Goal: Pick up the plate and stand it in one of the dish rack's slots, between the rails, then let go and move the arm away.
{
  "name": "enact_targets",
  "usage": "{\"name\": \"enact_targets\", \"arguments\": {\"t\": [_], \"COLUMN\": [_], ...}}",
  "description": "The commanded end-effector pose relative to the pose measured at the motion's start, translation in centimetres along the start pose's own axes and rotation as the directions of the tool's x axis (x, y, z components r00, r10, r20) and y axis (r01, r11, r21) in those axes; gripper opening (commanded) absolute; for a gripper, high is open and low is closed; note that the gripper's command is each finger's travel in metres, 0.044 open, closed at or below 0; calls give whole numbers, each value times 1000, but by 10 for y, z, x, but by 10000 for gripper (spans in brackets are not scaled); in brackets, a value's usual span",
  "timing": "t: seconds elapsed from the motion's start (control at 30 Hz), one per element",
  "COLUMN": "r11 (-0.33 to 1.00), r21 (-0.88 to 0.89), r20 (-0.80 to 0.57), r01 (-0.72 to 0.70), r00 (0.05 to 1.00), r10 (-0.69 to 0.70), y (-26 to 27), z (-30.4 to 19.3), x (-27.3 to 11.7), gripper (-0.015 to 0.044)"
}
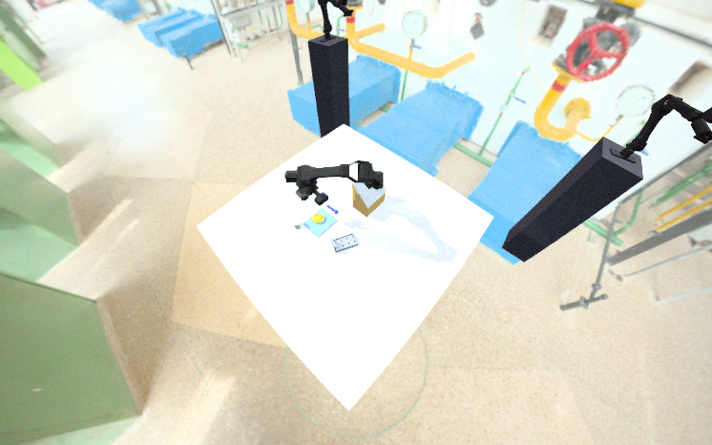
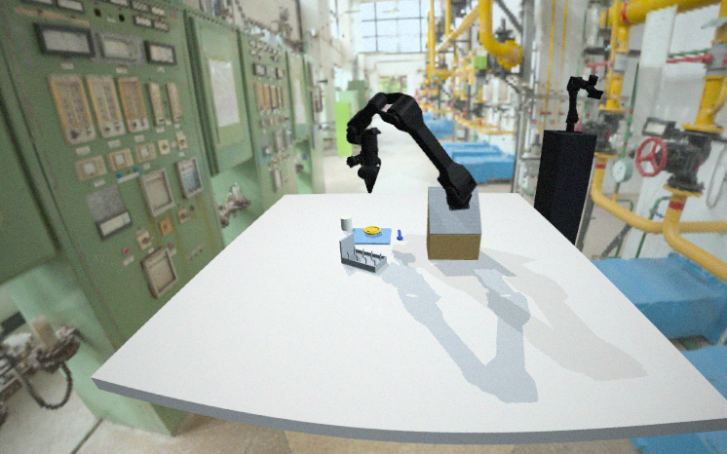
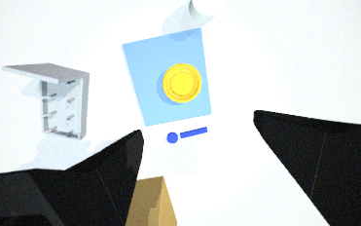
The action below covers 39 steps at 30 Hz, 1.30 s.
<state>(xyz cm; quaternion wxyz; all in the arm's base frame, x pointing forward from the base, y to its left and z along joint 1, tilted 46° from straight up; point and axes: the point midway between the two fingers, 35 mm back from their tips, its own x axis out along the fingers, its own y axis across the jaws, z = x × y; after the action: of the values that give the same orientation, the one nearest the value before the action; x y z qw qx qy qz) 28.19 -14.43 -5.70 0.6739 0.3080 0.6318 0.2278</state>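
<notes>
Green control cabinets (image 1: 43,342) (image 2: 21,112) line the left side of the exterior view. The white table (image 1: 347,331) (image 2: 298,338) (image 3: 296,63) spreads out beside them, its near edge gently bowed, with grey shadows falling toward the near right corner.

On its far half, nearer the left edge than the right, a small white cylinder (image 1: 298,225) (image 2: 346,223) (image 3: 207,7) stands by a corner of a blue mat (image 1: 314,229) (image 2: 380,239) (image 3: 145,73). The pale grey dish rack (image 1: 344,248) (image 2: 346,249) (image 3: 84,107) sits closer to the near edge — one tall end panel, short rails, no plate among them. The yellow plate (image 1: 318,218) (image 2: 371,230) (image 3: 182,83) lies flat on the mat. Above, the black gripper (image 1: 312,196) (image 2: 367,183) (image 3: 197,126) points down, fingers spread wide and gripping nothing. Just off the mat lies a small blue spoon-like piece (image 1: 332,209) (image 2: 400,235) (image 3: 194,132).

Further right, a brown, grey-topped block (image 1: 368,201) (image 2: 453,245) (image 3: 150,205) stands by the arm's (image 1: 325,172) (image 2: 431,140) foot. Beyond the right edge — yellow pipes and a red valve wheel (image 1: 597,52) (image 2: 651,156). The cabinet labels are too blurred to read.
</notes>
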Motion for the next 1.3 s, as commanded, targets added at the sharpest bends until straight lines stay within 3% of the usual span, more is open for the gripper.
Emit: {"name": "enact_targets", "arguments": {"t": [0.0, 0.17, 1.27], "r11": [1000, 1000, 1000], "r21": [-2, -4, -3], "r20": [-4, -4, -4], "r01": [-12, -21, -22], "r00": [1000, 1000, 1000], "r10": [12, 21, 22], "y": [1, 9, 6], "z": [5, 4, 3], "x": [39, 109, 154], "gripper": [400, 400, 400]}}
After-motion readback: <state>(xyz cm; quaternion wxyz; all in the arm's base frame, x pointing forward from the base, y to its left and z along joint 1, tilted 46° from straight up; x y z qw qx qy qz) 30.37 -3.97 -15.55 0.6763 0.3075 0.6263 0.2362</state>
